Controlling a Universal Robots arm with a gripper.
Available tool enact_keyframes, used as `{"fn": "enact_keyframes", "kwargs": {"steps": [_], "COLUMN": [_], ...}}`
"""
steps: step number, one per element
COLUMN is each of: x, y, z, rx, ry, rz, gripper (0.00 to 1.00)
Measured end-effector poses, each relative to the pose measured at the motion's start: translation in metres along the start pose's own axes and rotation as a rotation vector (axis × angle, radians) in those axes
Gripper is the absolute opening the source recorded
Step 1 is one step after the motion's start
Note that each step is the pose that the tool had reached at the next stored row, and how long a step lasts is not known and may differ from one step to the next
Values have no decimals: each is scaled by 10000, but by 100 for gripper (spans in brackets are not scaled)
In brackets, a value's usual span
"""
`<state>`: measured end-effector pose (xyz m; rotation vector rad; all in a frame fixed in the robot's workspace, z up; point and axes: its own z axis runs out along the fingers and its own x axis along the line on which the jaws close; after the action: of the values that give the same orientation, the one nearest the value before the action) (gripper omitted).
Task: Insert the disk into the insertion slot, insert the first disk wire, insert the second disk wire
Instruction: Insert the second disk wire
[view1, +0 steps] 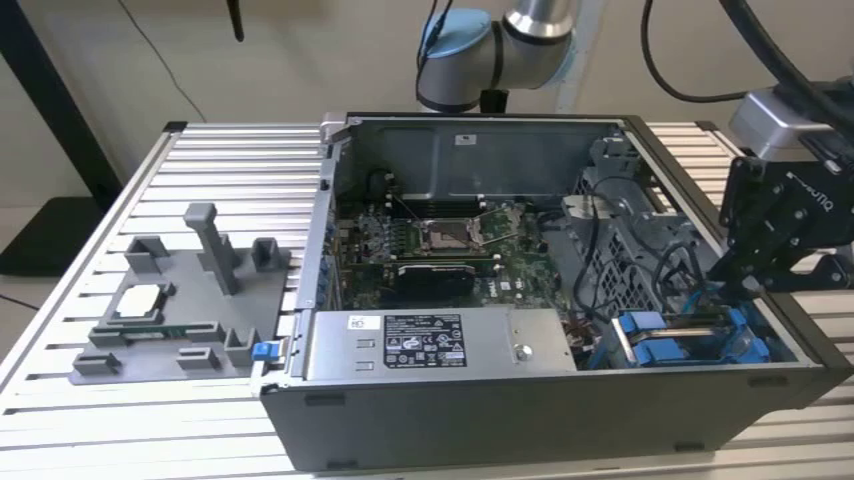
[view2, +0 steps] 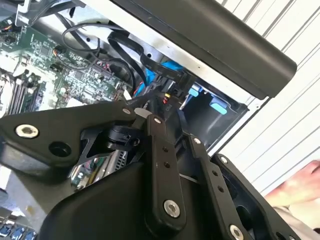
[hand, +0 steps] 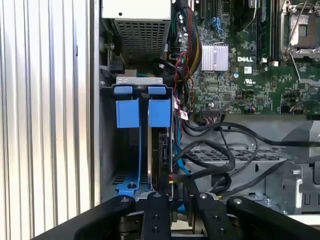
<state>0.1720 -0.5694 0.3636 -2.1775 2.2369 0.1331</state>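
The disk (hand: 161, 150) stands edge-on in the slot (hand: 139, 80), framed by its blue carrier. The gripper (hand: 172, 194) hangs at the disk's connector end, among black wires (hand: 220, 155). I cannot tell whether it is clamped or apart. A plug pushed in tilted would likely jam or bend the connector. The gripper could also snag 1 of the loose wires crowding it.
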Motion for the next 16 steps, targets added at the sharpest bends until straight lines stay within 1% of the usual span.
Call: {"fn": "enact_keyframes", "kwargs": {"steps": [6, 7, 8, 9, 11, 12, 13, 14, 15, 16], "x": [90, 103, 114, 123, 140, 148, 156, 164, 176, 193], "y": [-35, -45, -56, -69, -91, -100, -110, -118, -126, -132], "z": [-28, -30, -31, -32, -35, -36, -37, -37, -39, -41], "rx": [-85, -93, -98, -102, -109, -113, -118, -123, -126, -128], "ry": [-284, -340, -414, -512, -760, -909, -1088, -1245, -1370, -1458], "rz": [-8, -10, -14, -19, -32, -40, -49, -58, -64, -68], "gripper": [100, 100, 100, 100, 100, 100, 100, 100, 100, 100]}}
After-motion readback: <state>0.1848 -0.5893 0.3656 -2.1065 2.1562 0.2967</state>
